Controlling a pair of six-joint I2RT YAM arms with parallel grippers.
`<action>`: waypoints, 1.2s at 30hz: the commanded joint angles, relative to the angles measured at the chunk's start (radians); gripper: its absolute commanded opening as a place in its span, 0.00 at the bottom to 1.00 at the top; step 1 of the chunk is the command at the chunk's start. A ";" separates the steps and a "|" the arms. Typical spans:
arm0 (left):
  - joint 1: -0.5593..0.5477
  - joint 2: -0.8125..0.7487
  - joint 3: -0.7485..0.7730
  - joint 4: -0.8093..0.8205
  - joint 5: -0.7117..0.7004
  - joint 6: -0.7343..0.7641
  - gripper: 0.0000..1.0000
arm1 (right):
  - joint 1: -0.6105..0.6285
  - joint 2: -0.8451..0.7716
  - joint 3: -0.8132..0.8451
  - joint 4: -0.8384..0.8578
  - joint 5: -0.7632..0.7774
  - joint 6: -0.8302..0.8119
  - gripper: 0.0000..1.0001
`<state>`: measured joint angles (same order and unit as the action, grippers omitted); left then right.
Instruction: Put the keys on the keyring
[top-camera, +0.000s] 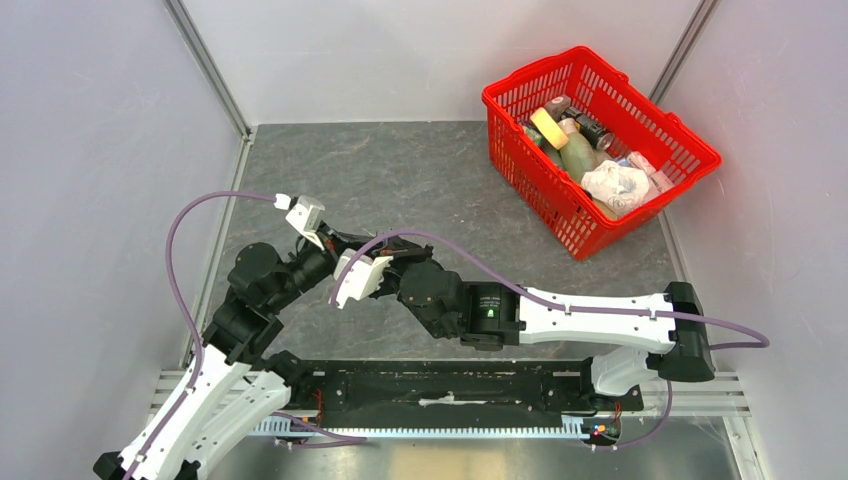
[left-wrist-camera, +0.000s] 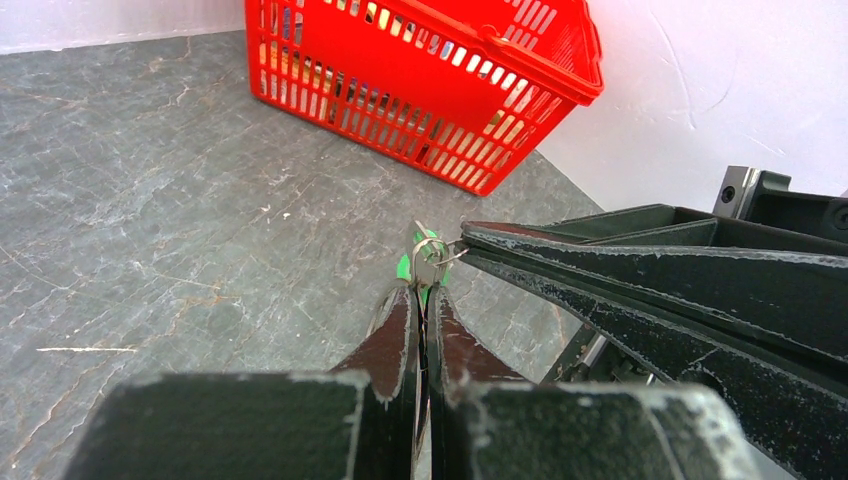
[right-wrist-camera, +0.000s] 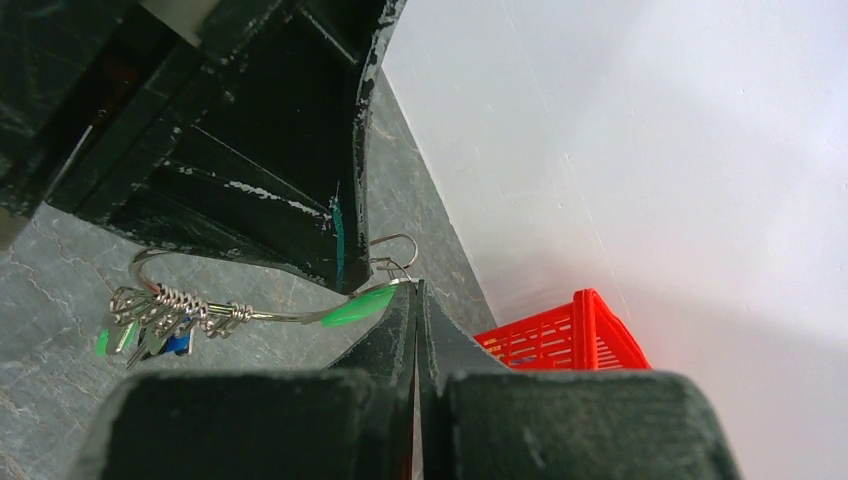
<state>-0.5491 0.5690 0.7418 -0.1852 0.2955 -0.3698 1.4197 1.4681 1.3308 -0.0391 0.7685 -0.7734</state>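
Note:
My two grippers meet in mid-air above the grey table, left gripper (top-camera: 375, 243) and right gripper (top-camera: 390, 252); the keys are hidden there. In the left wrist view the left gripper (left-wrist-camera: 424, 290) is shut on a green-headed key (left-wrist-camera: 426, 264), and the right fingers (left-wrist-camera: 600, 275) reach in from the right to a small wire loop. In the right wrist view the right gripper (right-wrist-camera: 415, 287) is shut on the end of the thin silver keyring (right-wrist-camera: 270, 317), beside a green key head (right-wrist-camera: 358, 307). Several keys (right-wrist-camera: 150, 322), one blue, hang bunched at the ring's far left. The left fingers (right-wrist-camera: 290, 150) stand just above.
A red basket (top-camera: 530, 72) full of household items stands at the back right, also showing in the left wrist view (left-wrist-camera: 400, 90) and the right wrist view (right-wrist-camera: 540, 335). Pale walls close the table on three sides. Purple cables loop over both arms.

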 joint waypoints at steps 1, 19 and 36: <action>-0.001 -0.012 0.018 0.065 0.071 -0.032 0.02 | -0.007 -0.018 0.031 0.060 0.015 0.017 0.00; 0.000 0.005 0.016 0.079 0.125 -0.033 0.02 | -0.008 -0.034 0.054 0.131 -0.002 -0.006 0.00; 0.000 0.008 0.007 0.104 0.151 -0.044 0.02 | -0.008 -0.102 0.005 0.081 0.011 0.080 0.11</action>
<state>-0.5453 0.5762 0.7418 -0.1356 0.3748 -0.3771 1.4181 1.4227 1.3323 0.0040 0.7570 -0.7330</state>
